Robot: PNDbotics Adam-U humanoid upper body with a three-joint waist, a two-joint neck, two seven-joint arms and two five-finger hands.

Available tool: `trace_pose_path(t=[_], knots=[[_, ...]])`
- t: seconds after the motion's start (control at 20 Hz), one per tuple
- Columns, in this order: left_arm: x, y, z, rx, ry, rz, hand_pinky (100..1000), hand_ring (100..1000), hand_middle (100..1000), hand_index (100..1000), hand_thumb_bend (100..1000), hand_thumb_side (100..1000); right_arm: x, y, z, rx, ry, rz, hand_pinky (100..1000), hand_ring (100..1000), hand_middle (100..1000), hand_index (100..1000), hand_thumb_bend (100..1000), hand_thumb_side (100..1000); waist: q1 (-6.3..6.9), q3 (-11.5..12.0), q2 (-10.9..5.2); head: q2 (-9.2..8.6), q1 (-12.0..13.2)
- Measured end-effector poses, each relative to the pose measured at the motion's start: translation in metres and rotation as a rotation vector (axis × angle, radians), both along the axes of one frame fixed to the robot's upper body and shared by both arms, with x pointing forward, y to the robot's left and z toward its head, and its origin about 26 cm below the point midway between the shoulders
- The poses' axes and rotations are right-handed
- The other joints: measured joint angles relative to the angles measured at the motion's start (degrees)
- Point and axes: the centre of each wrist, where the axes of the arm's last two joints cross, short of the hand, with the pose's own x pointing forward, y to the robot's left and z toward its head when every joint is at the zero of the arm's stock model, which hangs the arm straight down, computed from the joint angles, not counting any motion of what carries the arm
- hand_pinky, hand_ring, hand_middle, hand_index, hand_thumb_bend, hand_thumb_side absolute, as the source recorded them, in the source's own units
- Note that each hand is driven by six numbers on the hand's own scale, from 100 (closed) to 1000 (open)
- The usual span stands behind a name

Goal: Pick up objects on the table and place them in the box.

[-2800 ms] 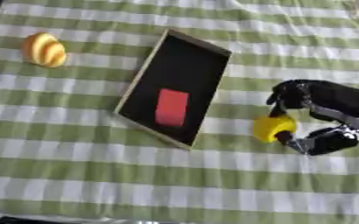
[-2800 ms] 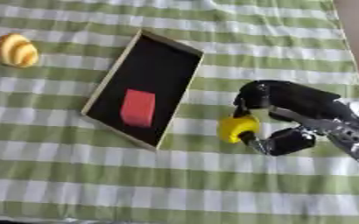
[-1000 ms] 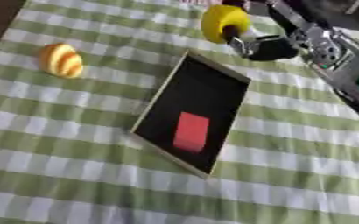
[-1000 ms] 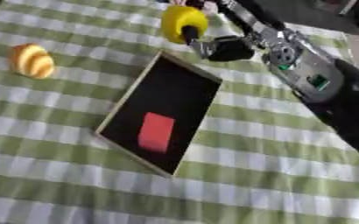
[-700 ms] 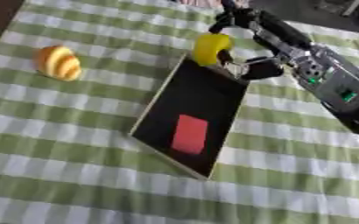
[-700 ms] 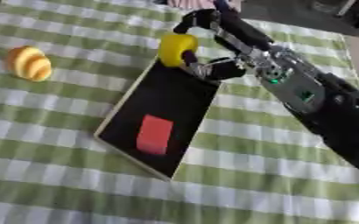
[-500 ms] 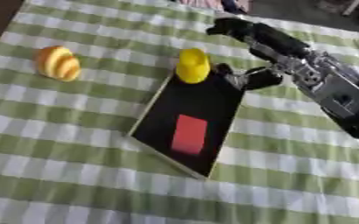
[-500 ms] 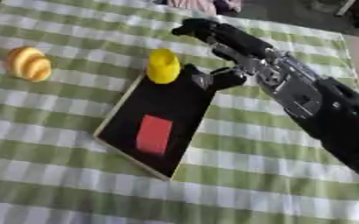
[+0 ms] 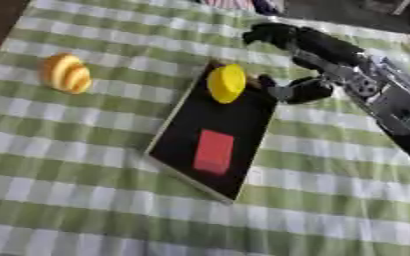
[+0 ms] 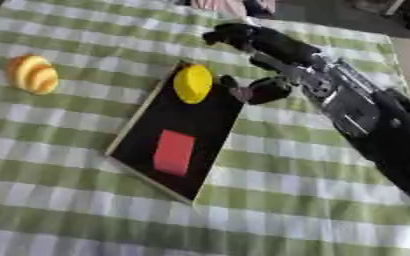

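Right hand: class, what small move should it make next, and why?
Probably lift away from the box and draw back, away from the orange striped object. The right hand is open, the yellow object is at the box's far end, apart from the hand, with the red block inside, and only the striped one lies on the cloth.

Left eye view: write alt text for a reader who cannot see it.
The robot's right hand, fingers spread, is beside a yellow object at the far end of a black box holding a red block. An orange striped object lies left on the green checked cloth.

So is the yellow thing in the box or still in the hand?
In the box. The yellow object sits at the far end of the box, apart from the open right hand.
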Motion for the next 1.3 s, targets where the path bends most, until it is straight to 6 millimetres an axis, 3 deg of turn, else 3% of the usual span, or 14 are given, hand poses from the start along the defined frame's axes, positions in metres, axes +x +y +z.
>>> trace_pose_path(t=[0.15,0.2,0.3,0.5,0.8,0.95,1.15,1.3], knots=[[0.000,0.001,-0.001,-0.001,0.004,0.005,782,709,658,786,100,579,-0.013,0.000,0.008,0.100,-0.007,0.079,1000,1000,850,1000,100,154,0.41,-1.3,-0.60,0.60,1.5],[0.000,0.001,-0.002,-0.001,0.006,0.007,782,709,658,786,100,579,-0.016,-0.002,0.010,0.129,-0.007,0.099,1000,1000,850,1000,100,205,0.54,-1.8,-0.82,0.84,2.0],[-0.001,0.002,-0.004,-0.001,0.012,0.013,782,709,658,786,100,579,-0.022,-0.009,0.009,0.181,0.000,0.132,1000,1000,850,1000,100,199,0.83,-2.7,-1.20,1.10,3.2],[0.000,0.007,-0.005,0.013,0.027,0.034,781,706,658,786,100,572,-0.033,-0.025,-0.003,0.250,0.019,0.155,1000,1000,835,1000,100,366,1.47,-4.9,-1.62,1.46,5.8],[0.011,0.028,0.005,0.110,0.012,0.132,782,712,666,795,100,569,-0.054,-0.044,-0.043,0.377,-0.009,0.203,1000,1000,828,998,100,470,2.58,-9.3,-1.59,1.89,10.1],[0.019,0.045,0.018,0.210,-0.037,0.213,785,721,677,806,100,614,-0.068,-0.051,-0.072,0.452,-0.050,0.254,1000,990,820,981,100,470,3.34,-12.0,-0.85,1.81,12.3],[0.033,0.073,0.035,0.402,-0.070,0.334,785,727,677,812,100,564,-0.083,-0.051,-0.102,0.555,-0.111,0.294,1000,982,815,961,100,470,4.44,-16.0,-0.03,1.31,15.5],[0.043,0.100,0.043,0.557,-0.050,0.423,788,735,681,819,100,441,-0.088,-0.047,-0.116,0.605,-0.142,0.287,1000,972,809,946,100,470,5.44,-18.6,0.43,1.04,17.7]])
